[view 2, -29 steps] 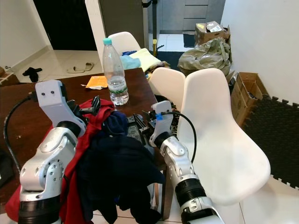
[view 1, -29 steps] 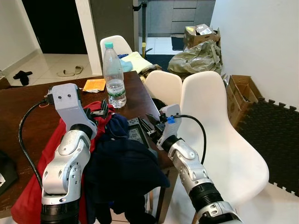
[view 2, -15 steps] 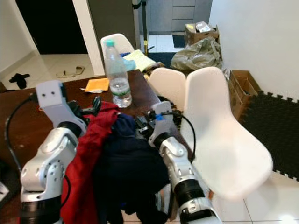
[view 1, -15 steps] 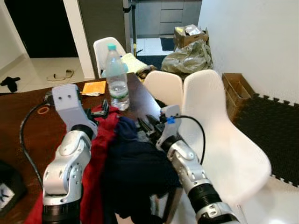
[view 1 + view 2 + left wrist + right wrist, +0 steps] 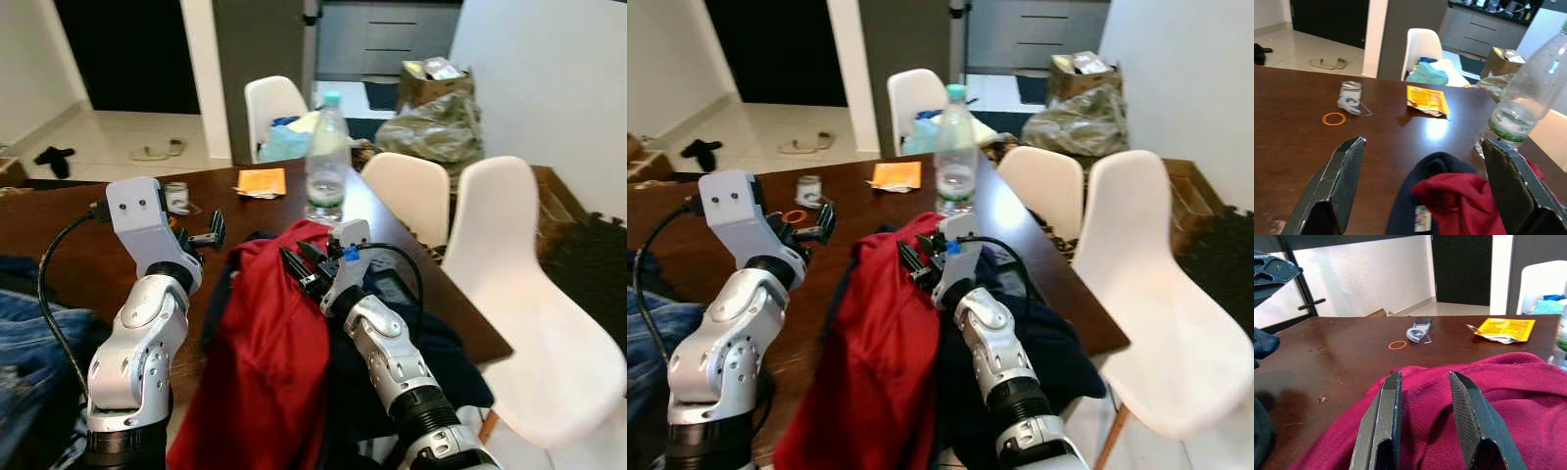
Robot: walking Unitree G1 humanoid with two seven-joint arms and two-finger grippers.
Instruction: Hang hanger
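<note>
A red garment [image 5: 269,333] lies crumpled on the brown table [image 5: 78,225], draped partly over a navy garment [image 5: 421,343] that hangs toward the table's right edge. My right gripper [image 5: 299,264] hovers just above the red garment's upper fold [image 5: 1488,382]; its fingers [image 5: 1393,396] stand a little apart with nothing between them. My left gripper [image 5: 211,233] is raised over the table to the left of the clothes, its fingers [image 5: 1347,166] spread wide and empty. The navy collar with a label [image 5: 1422,215] lies just under it.
A water bottle [image 5: 326,157] stands behind the clothes, an orange packet [image 5: 259,182] beside it. A small silver wrapper [image 5: 1350,95] and an orange rubber band [image 5: 1333,118] lie on the table. White chairs [image 5: 529,294] line the right side. Blue denim [image 5: 24,333] lies at the left.
The camera has swung left, so more of the table and the denim show. The red garment now lies under my right gripper, over the navy one. Both arms have swung left too.
</note>
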